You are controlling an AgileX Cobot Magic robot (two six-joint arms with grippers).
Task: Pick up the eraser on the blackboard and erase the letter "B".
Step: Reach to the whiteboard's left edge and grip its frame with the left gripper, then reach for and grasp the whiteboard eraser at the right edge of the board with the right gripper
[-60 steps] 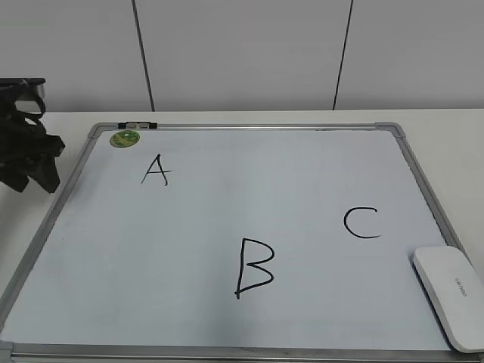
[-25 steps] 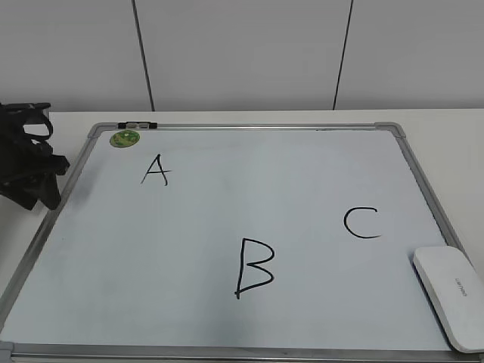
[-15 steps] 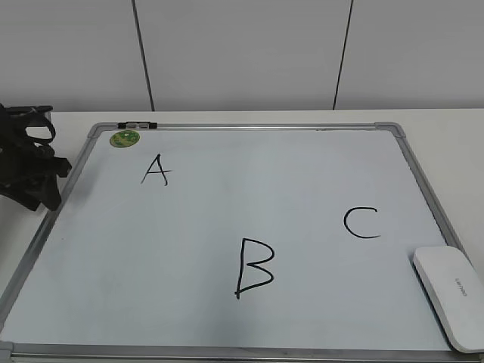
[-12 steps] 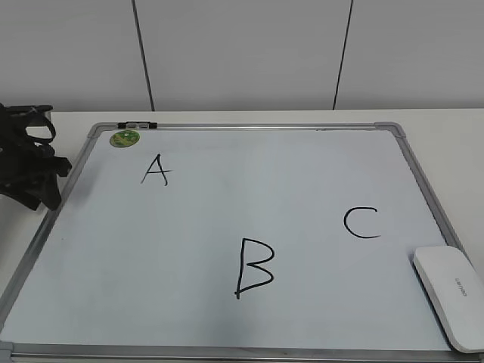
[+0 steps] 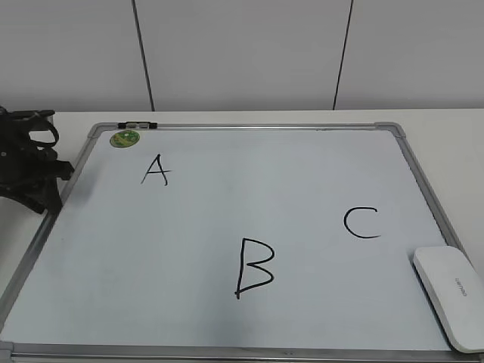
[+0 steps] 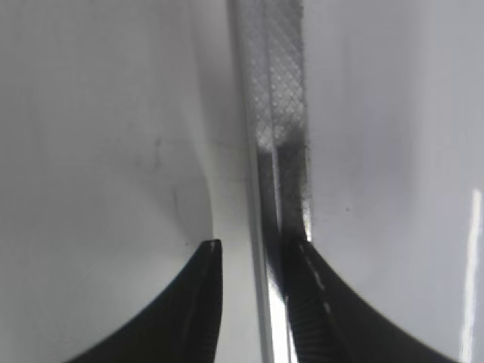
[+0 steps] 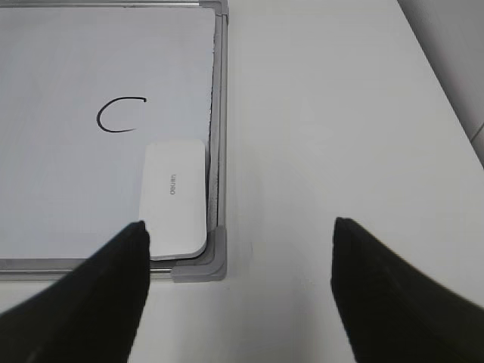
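At the blackboard's [image 5: 227, 227] left frame the left gripper [image 6: 249, 265] has sunk, jaws narrowly apart astride it, steadying it, while the right gripper [image 7: 238, 234], jaws wide apart, hovers beside the untouched eraser [image 7: 176, 198].

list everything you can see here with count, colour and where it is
blackboard: 1, white surface, silver frame, grey corner caps, flat on the table
letter "A": 1, black, upper left of board
letter "B": 1, black, lower middle of board
letter "C": 1, black, right part of board
eraser: 1, white, board's near right corner
round magnet: 1, green, board's far left corner
small clip: 1, black and silver, on the far frame edge
table: 1, white, under the board
left gripper: 1, black, over the left frame edge
right gripper: 1, black, open, beside the eraser's corner
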